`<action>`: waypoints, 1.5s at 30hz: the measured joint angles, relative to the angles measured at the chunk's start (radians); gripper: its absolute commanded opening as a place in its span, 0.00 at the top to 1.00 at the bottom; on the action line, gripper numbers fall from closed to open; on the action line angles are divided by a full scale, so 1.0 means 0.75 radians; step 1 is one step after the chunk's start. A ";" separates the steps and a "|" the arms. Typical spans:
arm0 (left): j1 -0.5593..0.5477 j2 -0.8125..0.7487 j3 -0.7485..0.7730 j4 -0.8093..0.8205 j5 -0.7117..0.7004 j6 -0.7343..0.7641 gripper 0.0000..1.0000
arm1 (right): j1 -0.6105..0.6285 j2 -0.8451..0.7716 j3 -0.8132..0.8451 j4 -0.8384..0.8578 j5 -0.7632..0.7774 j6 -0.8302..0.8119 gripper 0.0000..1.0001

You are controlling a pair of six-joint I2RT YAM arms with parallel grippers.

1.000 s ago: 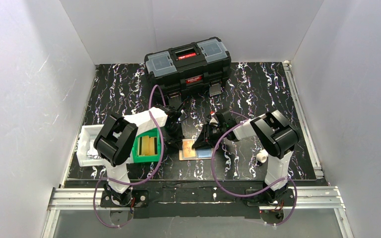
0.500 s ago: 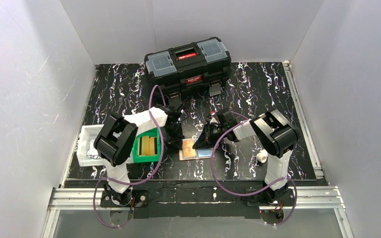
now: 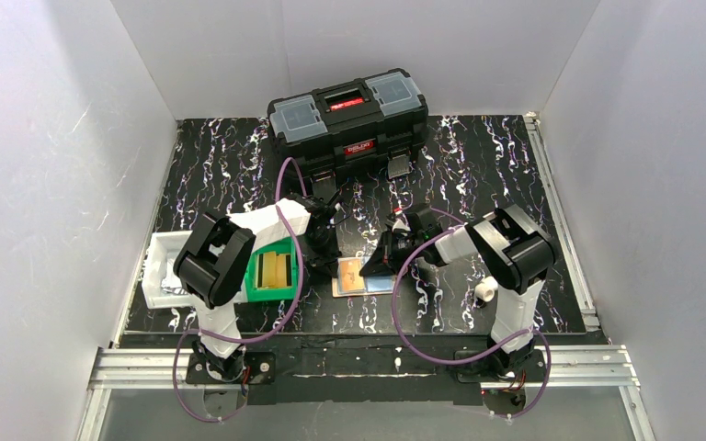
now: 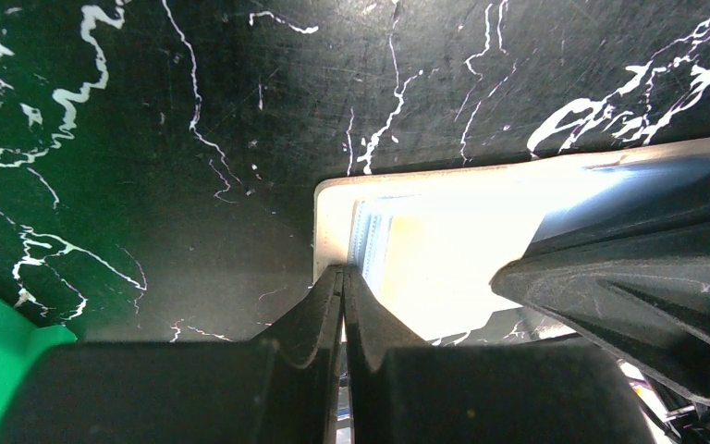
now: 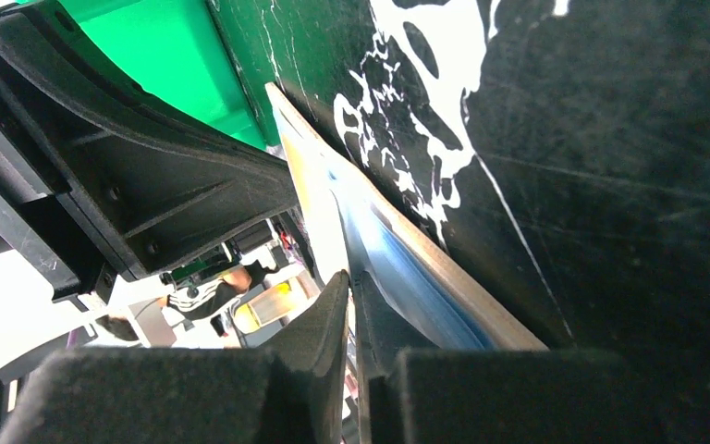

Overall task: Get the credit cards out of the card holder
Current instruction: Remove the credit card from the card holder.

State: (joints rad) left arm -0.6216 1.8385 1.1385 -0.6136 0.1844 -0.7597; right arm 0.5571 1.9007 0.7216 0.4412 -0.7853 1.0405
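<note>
Cards: none is out of the card holder [image 4: 328, 222] yet; a tan card [image 3: 353, 274] shows in its left half and its own blue inside [image 5: 407, 277] in its right half.
Green bin [image 3: 262, 292]: at 9 o'clock of the card holder, with yellow-tan slabs inside; it has no part in the task.
Left tool [image 4: 342, 277]: clenched on nothing, with its tips at the card holder's 9 o'clock edge. By my reading it is pressing there to pin the card holder down.
Card holder: spread open and flat on the desk [image 3: 478, 165], at 6 o'clock of the desk's middle, between the two tools.
Right tool [image 5: 348, 282]: low at the 3 o'clock side, tips at the tan card's right edge, jaws drawn to a thin slit. Whether the card is caught in that slit I cannot tell.
Done: the card holder lies open and looks steadied.
Left: draw out the tan card first, then any others, and lay them on the desk apart from the card holder.
Toolbox [image 3: 347, 115]: at 12 o'clock, black, with red labels on the lid and the front. The white lettering is too small to read.
Other writing: none readable on the cards or the card holder; glare and blur hide their faces in both wrist views.
</note>
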 measured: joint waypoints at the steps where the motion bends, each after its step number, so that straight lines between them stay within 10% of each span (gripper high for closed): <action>1: 0.000 0.000 0.000 0.000 0.000 0.000 1.00 | -0.002 -0.002 -0.001 -0.004 0.001 -0.001 0.89; 45: -0.021 -0.046 0.028 -0.107 -0.068 0.160 0.93 | -0.019 -0.145 -0.010 -0.305 0.151 -0.136 0.89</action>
State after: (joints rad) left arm -0.6373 1.8038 1.1595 -0.6937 0.1337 -0.6395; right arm 0.5430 1.7920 0.7143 0.2123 -0.6720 0.9382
